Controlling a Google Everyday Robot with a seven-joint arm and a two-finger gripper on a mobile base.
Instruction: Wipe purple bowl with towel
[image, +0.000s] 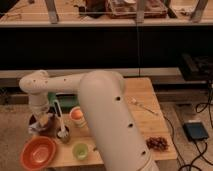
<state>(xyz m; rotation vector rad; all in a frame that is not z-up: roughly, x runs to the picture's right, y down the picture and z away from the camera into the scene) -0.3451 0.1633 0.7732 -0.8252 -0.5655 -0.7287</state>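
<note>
The purple bowl (42, 126) sits at the table's left edge, mostly hidden under my gripper; only its dark rim shows. My gripper (44, 119) hangs down from the white wrist (36, 90) and reaches into the bowl. A pale crumpled cloth, probably the towel (35, 128), lies at the bowl's left rim beneath the gripper. My large white arm (107, 120) crosses the middle of the view and hides part of the table.
On the wooden table (145, 125) are an orange bowl (37, 152), a green cup (80, 150), an orange-and-white cup (76, 115), a dark cup with a spoon (63, 134), a green box (54, 101), grapes (157, 143) and a utensil (142, 106). A blue box (196, 131) lies on the floor.
</note>
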